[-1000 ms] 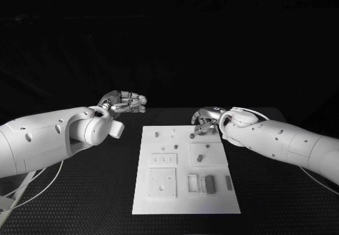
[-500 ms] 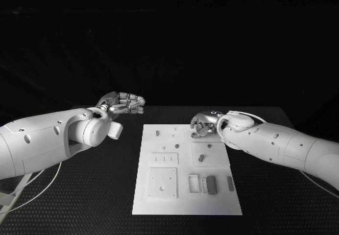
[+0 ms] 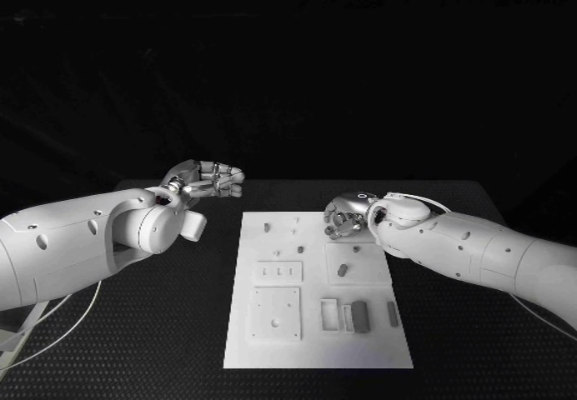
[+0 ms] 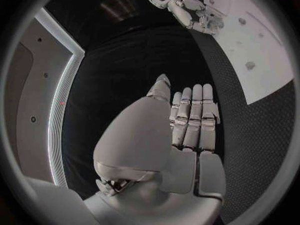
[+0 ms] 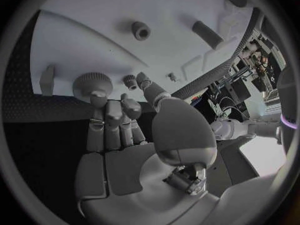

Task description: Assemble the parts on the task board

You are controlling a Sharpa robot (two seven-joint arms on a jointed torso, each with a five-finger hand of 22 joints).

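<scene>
The white task board lies in the middle of the table, also seen as board and board. Small grey parts are on it: an oblong part, upright pegs, and bars near the front. My right hand hovers over the board's far right corner. Its bent fingers reach to a large knurled wheel, and the thumb ends beside a small gear. Nothing shows in its grasp. My left hand hangs off the board's far left with flat fingers, holding nothing.
The black table runs around the board on all sides. A peg and an oblong part stand beyond the right hand's fingertips. The right hand appears far off in the left wrist view.
My right hand has sunk a little toward the board's far right corner. The left hand has drifted slightly left.
</scene>
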